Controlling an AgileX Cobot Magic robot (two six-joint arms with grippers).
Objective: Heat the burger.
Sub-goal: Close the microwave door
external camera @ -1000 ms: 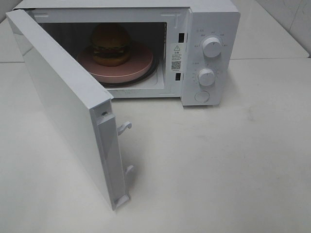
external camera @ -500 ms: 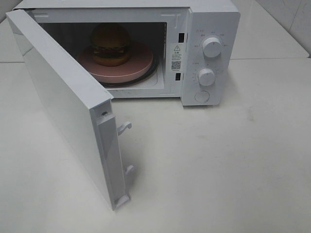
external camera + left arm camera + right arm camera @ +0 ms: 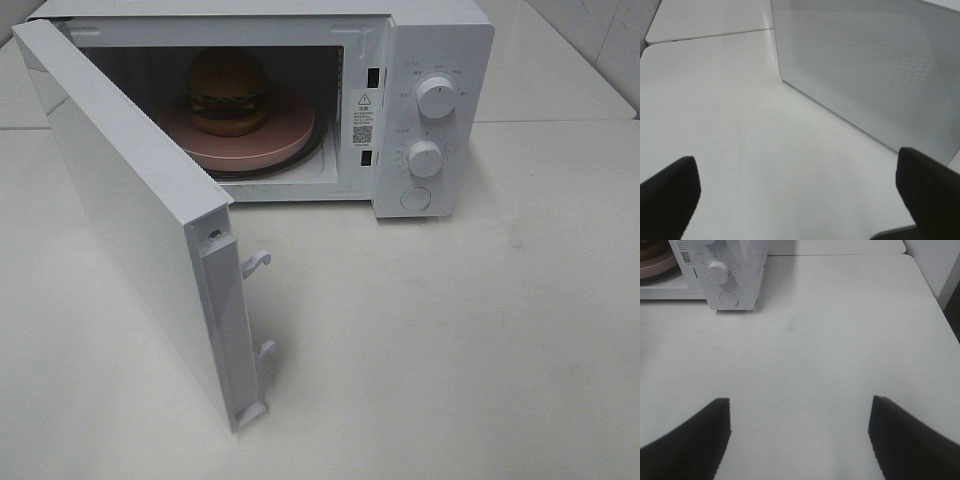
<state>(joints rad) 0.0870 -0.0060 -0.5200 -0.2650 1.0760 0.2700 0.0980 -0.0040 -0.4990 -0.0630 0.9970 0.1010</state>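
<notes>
The burger (image 3: 228,92) with golden-brown bun, lettuce and dark patty stands on a round pink plate (image 3: 270,140) inside the white microwave (image 3: 440,40). The microwave door (image 3: 130,210) stands wide open, swung out toward the front left. Neither arm shows in the exterior high view. My left gripper (image 3: 795,197) is open and empty, above the table beside the outer face of the door (image 3: 875,70). My right gripper (image 3: 800,435) is open and empty over the table, well to the front right of the microwave (image 3: 725,275). A sliver of the plate (image 3: 657,267) shows there.
The microwave has two round knobs (image 3: 436,97) and a round button (image 3: 415,199) on its right panel. Door latch hooks (image 3: 255,265) stick out from the door's free edge. The white table (image 3: 450,340) has an edge at the right (image 3: 935,300).
</notes>
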